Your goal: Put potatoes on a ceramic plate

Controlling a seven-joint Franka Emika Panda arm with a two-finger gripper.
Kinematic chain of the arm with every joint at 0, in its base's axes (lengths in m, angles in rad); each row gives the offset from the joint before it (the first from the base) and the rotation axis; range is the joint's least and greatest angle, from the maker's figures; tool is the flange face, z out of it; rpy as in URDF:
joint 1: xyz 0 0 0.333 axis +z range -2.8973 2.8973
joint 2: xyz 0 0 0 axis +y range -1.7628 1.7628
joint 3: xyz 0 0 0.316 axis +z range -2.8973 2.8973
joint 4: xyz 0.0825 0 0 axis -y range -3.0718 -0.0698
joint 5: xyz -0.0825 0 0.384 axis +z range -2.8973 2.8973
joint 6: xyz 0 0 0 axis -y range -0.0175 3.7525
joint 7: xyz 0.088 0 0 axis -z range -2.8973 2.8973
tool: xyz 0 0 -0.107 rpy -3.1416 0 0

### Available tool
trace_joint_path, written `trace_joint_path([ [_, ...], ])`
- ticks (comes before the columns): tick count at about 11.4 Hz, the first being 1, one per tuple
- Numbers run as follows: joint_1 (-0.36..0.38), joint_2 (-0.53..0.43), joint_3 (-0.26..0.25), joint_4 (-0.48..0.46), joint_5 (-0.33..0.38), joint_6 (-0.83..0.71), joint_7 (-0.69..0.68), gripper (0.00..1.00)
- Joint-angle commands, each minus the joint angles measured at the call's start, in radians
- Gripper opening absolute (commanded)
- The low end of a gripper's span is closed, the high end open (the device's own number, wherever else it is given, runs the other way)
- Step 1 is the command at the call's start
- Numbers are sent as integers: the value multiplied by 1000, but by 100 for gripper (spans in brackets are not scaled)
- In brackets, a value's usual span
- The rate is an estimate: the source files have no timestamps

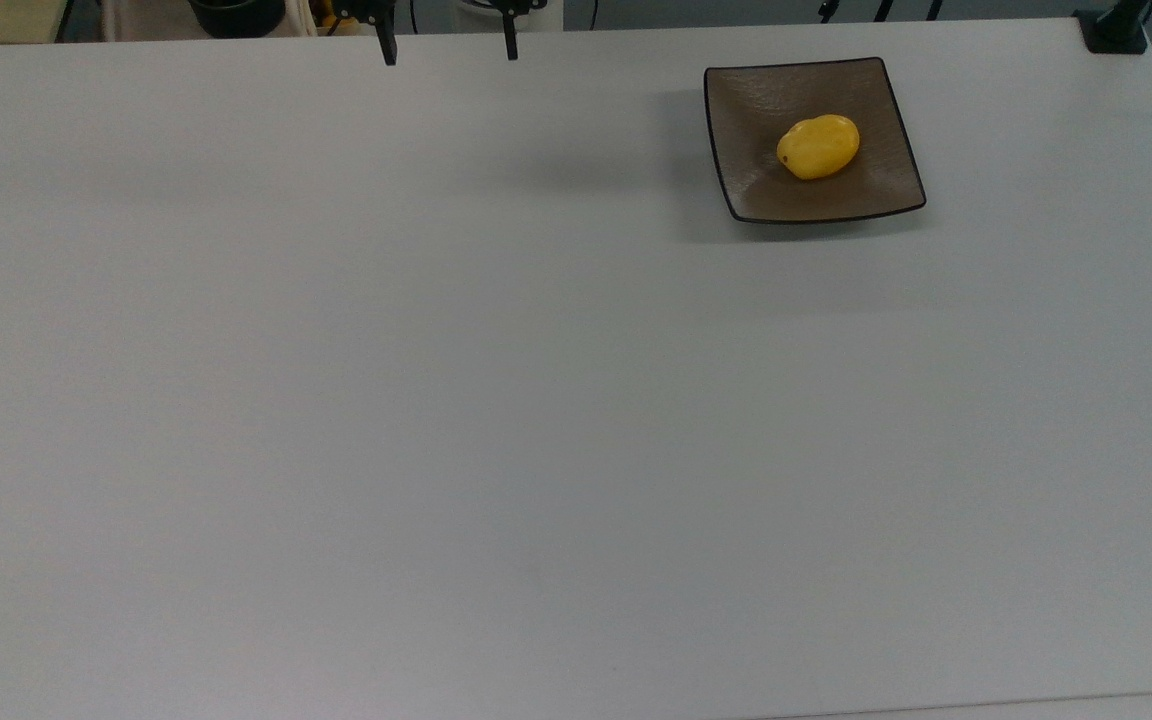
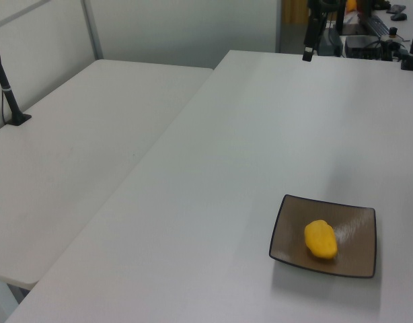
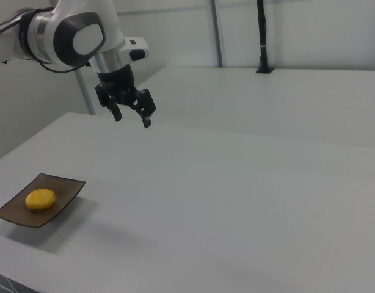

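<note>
Yellow oval potato [image 1: 817,146] sits in the glossy brown-grey square ceramic plate [image 1: 866,195]; black two-finger gripper [image 3: 132,116] hangs spread and empty at the plate's 1 o'clock in the right view.

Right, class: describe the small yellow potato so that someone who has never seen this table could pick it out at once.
Start at the wide white table, then find the square glossy brown-grey ceramic plate with a thin dark rim near the top view's upper right. In its shallow dip lies the small smooth bright-yellow oval potato, the one vivid spot of colour there.

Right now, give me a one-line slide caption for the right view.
Open hand hangs above the table, clear of the yellow potato lying on the square ceramic plate.
</note>
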Motion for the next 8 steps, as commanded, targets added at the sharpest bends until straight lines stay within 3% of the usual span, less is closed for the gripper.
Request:
trace_joint_path([
  [1,-20,-10,15,4,2,4,-14,100],
  [4,-42,-11,70,1,0,-31,-14,100],
  [8,-37,-6,70,-1,-1,-26,-17,100],
])
